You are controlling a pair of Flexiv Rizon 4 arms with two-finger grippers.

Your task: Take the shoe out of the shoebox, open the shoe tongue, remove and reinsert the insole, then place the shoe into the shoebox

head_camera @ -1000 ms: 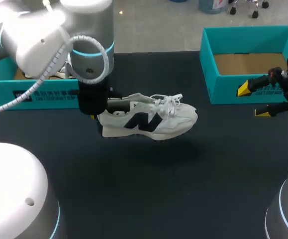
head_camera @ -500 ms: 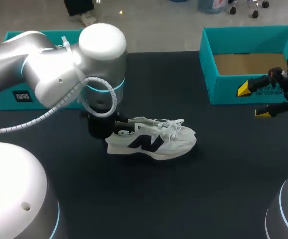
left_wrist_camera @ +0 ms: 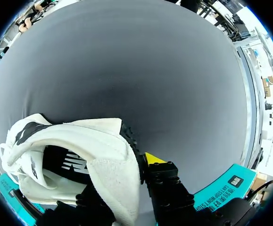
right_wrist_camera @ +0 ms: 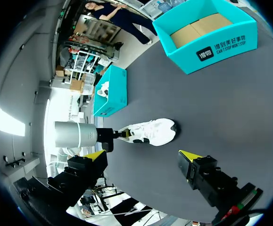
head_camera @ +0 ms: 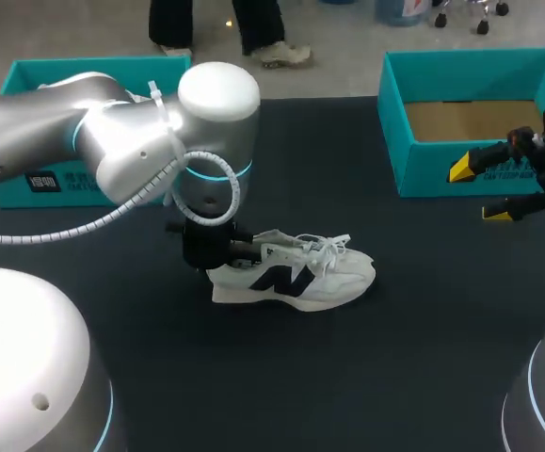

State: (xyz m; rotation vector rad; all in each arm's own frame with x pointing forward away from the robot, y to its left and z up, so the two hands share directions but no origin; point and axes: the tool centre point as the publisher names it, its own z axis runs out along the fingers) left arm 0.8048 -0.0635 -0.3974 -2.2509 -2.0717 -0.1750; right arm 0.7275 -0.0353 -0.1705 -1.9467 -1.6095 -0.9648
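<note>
The white lace-up sneaker [head_camera: 300, 275] with a dark side logo stands sole-down on the black table [head_camera: 366, 377], its heel collar clamped between the fingers of the left gripper [head_camera: 225, 252]. Broad dark table stretches from the sneaker to the near edge and from its toe toward the open teal cardboard shoebox [head_camera: 396, 151], well apart at the far edge. A second teal box [head_camera: 27, 184] lies beyond the heel, behind the left arm. The right gripper [head_camera: 479, 191] hangs past the toe, just before the shoebox, fingers spread apart. A second ago the sneaker hung above the table; now it rests on it, slightly nearer the near edge, while the right gripper has not shifted.
</note>
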